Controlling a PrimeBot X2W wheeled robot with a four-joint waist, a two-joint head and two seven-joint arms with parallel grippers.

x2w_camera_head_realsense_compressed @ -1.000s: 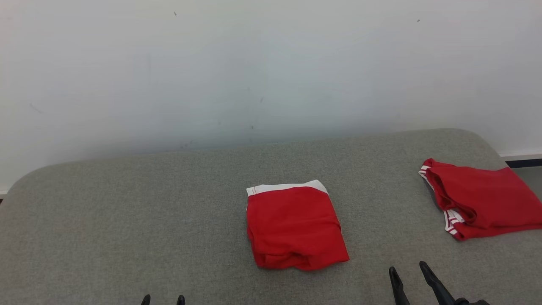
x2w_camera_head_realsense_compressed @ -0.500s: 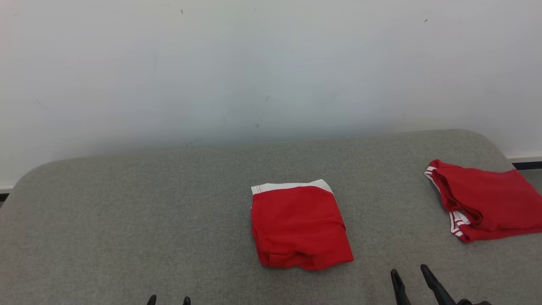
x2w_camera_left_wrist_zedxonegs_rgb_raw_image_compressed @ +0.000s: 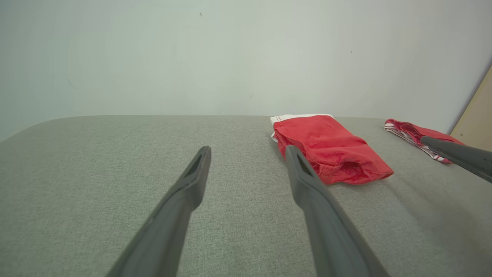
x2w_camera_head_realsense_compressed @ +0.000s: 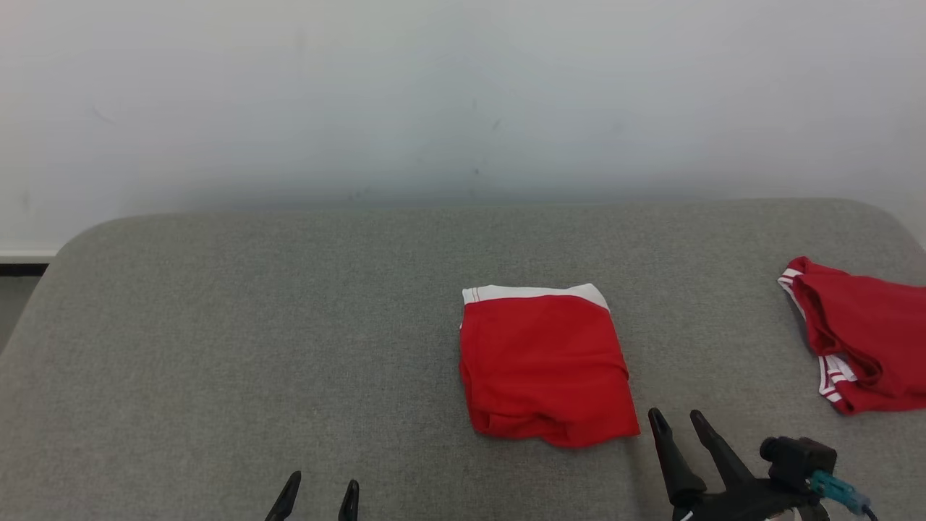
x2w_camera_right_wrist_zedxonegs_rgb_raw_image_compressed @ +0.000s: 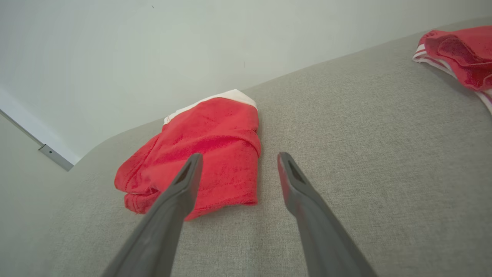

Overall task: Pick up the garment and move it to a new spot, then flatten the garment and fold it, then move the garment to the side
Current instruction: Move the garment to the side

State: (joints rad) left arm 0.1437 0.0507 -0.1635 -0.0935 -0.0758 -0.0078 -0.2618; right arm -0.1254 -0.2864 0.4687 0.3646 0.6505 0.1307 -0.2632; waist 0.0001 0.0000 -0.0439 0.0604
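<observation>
A folded red garment [x2w_camera_head_realsense_compressed: 544,364] with a white waistband lies near the middle of the grey cushioned surface [x2w_camera_head_realsense_compressed: 289,325]; it also shows in the left wrist view [x2w_camera_left_wrist_zedxonegs_rgb_raw_image_compressed: 330,148] and the right wrist view [x2w_camera_right_wrist_zedxonegs_rgb_raw_image_compressed: 207,154]. My right gripper [x2w_camera_head_realsense_compressed: 677,418] stands open just right of the garment's near corner, holding nothing. In its own view the right gripper [x2w_camera_right_wrist_zedxonegs_rgb_raw_image_compressed: 237,157] hovers over the garment's right edge. My left gripper [x2w_camera_head_realsense_compressed: 323,483] is open at the bottom edge, well left of the garment; in the left wrist view its fingertips [x2w_camera_left_wrist_zedxonegs_rgb_raw_image_compressed: 246,149] are spread apart.
A second red garment [x2w_camera_head_realsense_compressed: 861,333] with white striped trim lies loosely at the far right of the surface, seen too in the right wrist view [x2w_camera_right_wrist_zedxonegs_rgb_raw_image_compressed: 457,50]. A pale wall [x2w_camera_head_realsense_compressed: 434,94] rises behind. The surface's rounded left edge drops to the floor.
The head camera has shifted, so everything sits further right and higher in the picture. Both grippers reach further up into view, the right one closer to the folded garment's near corner.
</observation>
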